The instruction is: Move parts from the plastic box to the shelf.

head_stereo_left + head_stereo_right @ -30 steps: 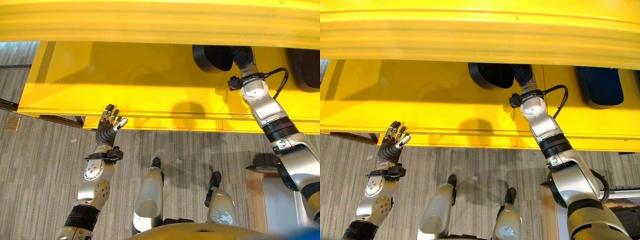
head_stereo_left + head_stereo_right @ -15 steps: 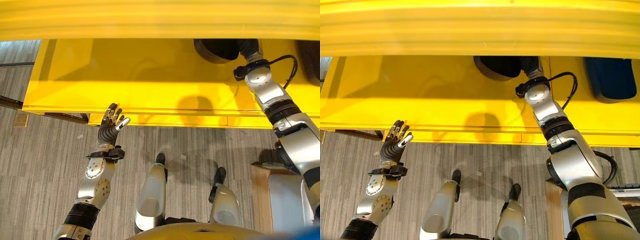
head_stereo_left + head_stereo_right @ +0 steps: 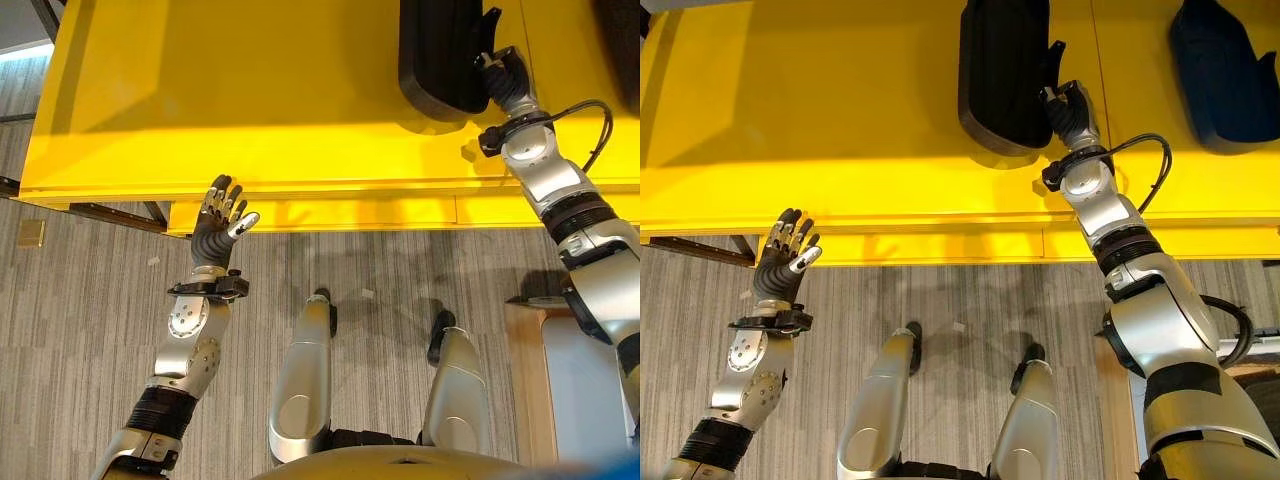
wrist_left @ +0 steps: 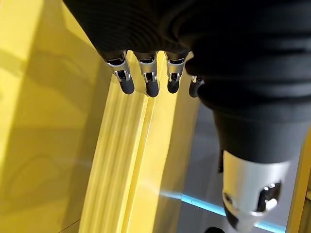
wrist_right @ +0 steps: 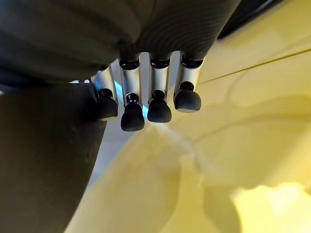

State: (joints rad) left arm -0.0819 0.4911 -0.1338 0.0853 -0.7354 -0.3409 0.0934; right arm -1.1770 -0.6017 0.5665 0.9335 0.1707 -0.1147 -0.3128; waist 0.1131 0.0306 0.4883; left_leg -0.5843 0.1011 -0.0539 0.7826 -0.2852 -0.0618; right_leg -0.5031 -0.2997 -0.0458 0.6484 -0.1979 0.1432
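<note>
One part on yellow shelf (image 3: 840, 150): dark blue part (image 3: 1225, 70). Right hand (image 3: 1068, 108) beside black part's edge, fingers curled, grasping it. Left hand (image 3: 218, 222) relaxed, idle near shelf front. Risk: withdrawing right hand may catch part, drag it toward shelf front.

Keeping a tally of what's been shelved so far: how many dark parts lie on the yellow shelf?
1: a dark blue part near the shelf's right end; the black part is still held in the right hand. More may lie outside the views.
</note>
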